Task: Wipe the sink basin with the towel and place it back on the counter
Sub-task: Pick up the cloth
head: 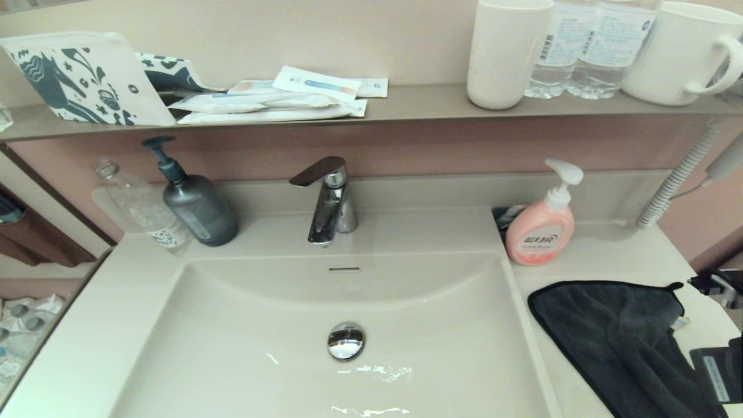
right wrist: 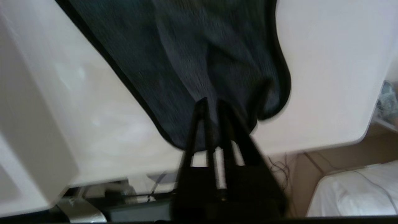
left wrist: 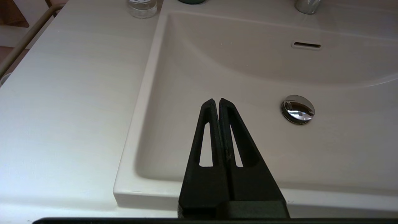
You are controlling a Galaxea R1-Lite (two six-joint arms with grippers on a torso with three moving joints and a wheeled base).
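The towel (head: 621, 337) lies flat on the counter's (head: 615, 255) right wing, just beside the right rim of the sink basin (head: 244, 348), its long axis running from near the pink soap bottle (head: 541, 223) back toward the counter's front edge. The right gripper (right wrist: 211, 104) is by far the nearer one — its tips sit over the towel's front end, near the front edge, and the cloth stretches away from the fingers toward the back ledge. The fingers stand narrowly apart with a slim gap between them; whether they already pinch any cloth I cannot tell. The left gripper (left wrist: 216, 102) hangs over the front rim of the basin, left of the drain plug (left wrist: 298, 109), fingers pressed together on nothing — well apart from the towel. The basin shows no cloth in it, so the wipe looks not yet begun; the coming move likely turns on closing on that near end and carrying it left over the rim.
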